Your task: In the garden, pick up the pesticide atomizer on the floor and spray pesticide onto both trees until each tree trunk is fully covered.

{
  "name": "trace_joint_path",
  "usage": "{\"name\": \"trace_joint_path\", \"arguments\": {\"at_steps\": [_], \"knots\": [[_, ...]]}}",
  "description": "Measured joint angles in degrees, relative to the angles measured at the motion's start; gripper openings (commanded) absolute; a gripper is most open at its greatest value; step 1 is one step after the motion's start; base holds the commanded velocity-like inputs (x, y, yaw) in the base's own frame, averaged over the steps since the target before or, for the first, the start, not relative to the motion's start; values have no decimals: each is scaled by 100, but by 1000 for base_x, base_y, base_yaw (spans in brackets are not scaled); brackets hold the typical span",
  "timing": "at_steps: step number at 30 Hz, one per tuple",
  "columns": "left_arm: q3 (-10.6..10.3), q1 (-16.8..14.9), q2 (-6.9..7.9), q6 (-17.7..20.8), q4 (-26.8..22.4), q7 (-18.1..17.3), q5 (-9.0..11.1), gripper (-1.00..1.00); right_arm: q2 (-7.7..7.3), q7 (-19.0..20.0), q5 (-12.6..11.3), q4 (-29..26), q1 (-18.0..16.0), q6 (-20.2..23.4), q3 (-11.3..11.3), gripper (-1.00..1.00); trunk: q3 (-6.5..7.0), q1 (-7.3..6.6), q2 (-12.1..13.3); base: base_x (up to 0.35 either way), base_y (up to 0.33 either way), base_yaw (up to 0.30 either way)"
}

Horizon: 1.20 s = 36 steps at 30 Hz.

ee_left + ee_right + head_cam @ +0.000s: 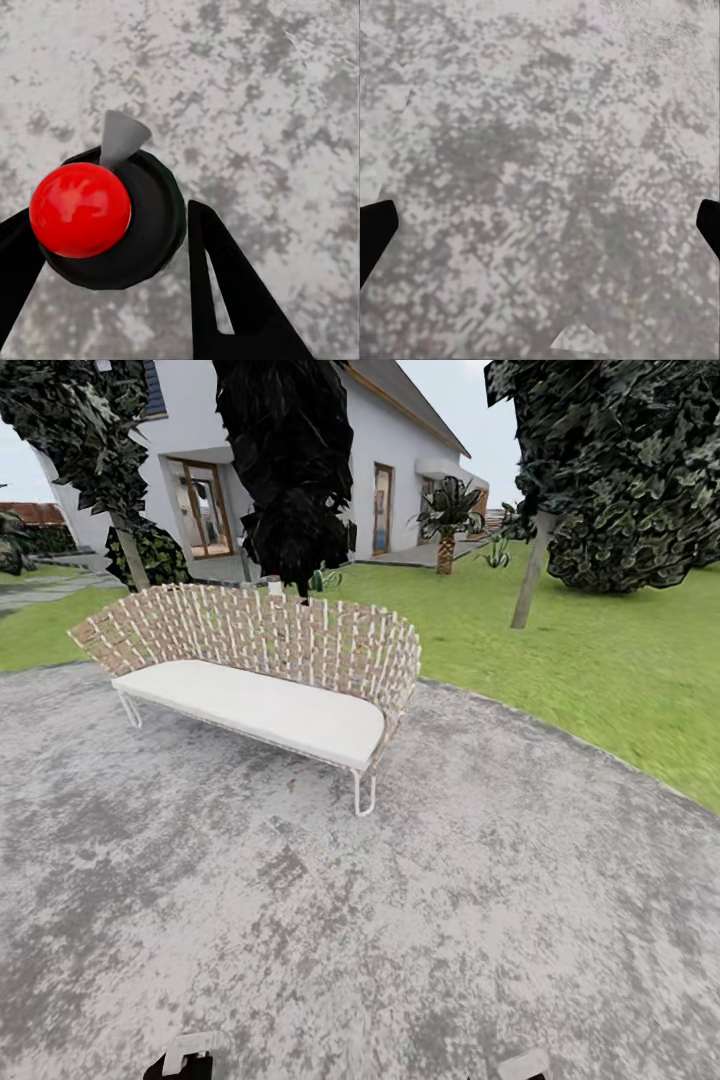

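Observation:
In the left wrist view the pesticide atomizer [127, 225], a black round body with a glossy red ball on top and a grey cone nozzle, sits between the two black fingers of my left gripper [112, 217], which is shut on it above the grey paving. My right gripper [544, 217] is open, its fingertips far apart over bare paving. Two trees stand on the garden lawn: one slanted grey-brown tree trunk [530, 585] at the right and another trunk [130, 555] at the far left behind the bench.
A woven bench [270, 670] with a white cushion stands on the mottled grey patio [400, 920] ahead. Behind it rise a narrow black cypress-like tree [290, 470], a white house [390, 450] and a short palm [446, 525]. Green lawn [600, 660] opens to the right.

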Motion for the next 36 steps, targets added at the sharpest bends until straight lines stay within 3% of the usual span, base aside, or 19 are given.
{"name": "trace_joint_path", "arguments": {"at_steps": [9,36], "knots": [[-1,0,0,-6,0,0,0,-100,0,0,2,-1,0,0,-2,100,0,2,0,148,114,278],[-11,1,-9,8,-3,8,-8,-100,0,0,3,-1,0,0,-3,100,0,2,0,11,2,278]]}}
